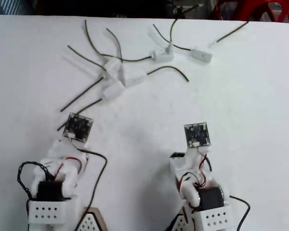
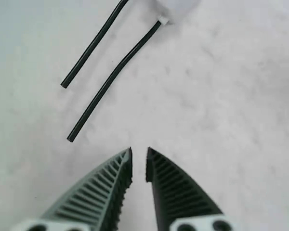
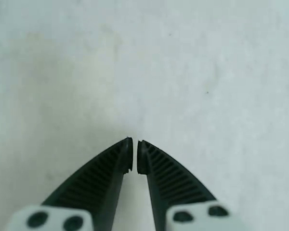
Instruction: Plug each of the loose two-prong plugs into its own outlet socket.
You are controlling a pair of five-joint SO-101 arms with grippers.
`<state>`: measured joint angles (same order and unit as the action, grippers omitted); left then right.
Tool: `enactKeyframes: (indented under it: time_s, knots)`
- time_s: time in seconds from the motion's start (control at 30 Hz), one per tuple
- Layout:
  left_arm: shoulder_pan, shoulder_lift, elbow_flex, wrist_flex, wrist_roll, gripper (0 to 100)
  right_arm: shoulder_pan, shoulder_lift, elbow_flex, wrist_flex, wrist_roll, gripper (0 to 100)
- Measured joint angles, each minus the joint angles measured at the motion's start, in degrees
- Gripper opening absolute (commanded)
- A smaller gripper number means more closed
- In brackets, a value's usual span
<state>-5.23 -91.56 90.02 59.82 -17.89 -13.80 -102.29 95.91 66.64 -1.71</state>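
A flat white table [image 1: 260, 125] is seen from above. On its far side, left of the middle, a bunch of small white plastic plug and socket pieces [image 1: 114, 89] is laid. Thin dark cords [image 1: 82, 96] run out from them in many ways. It cannot be told which pieces are plugs and which are sockets. Further right, near the far edge, a small white piece with a cord [image 1: 162, 55] and a white block [image 1: 201, 54] are set close to each other. A red frame [image 1: 260, 8] is seen past the far edge.

The white left arm [image 1: 58, 173] is placed at the near edge on the left. The white right arm [image 1: 200, 187] is placed at the near edge on the right. Both are folded low and pointed toward the far side. A small dark square board [image 1: 78, 126] is carried at the front of the left arm, close to the ends of two cords. The pieces are well apart from the right arm.

In the left wrist view, the left gripper [image 2: 138, 156] is held over the table. Its two ribbed fingers [image 2: 111, 187] are brought almost together, with a thin gap at the tips and nothing between them. Two loose cord ends [image 2: 86, 113] are laid a little way past the tips. One cord is joined to a white plug body [image 2: 176, 7] farther out.

In the right wrist view, the right gripper [image 3: 135, 156] is held over plain white table. Its fingertips are nearly touching, and nothing is pinched.
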Motion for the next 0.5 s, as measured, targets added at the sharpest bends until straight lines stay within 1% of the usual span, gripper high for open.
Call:
enactKeyframes:
  time_s: [0.23, 0.43, 0.5]
  knots:
    - [0.4, -1.1, -1.0, 0.4, -0.8, 2, 0.0, -0.2, 0.0, 0.0, 0.0, 1.7]
    - [0.4, -12.1, -1.0, 4.4, 0.2, 3, 0.0, -0.2, 0.0, 0.0, 0.0, 1.7]
    - [0.4, -12.7, -1.0, 4.5, 0.2, 3, 0.0, -0.2, 0.0, 0.0, 0.0, 1.7]
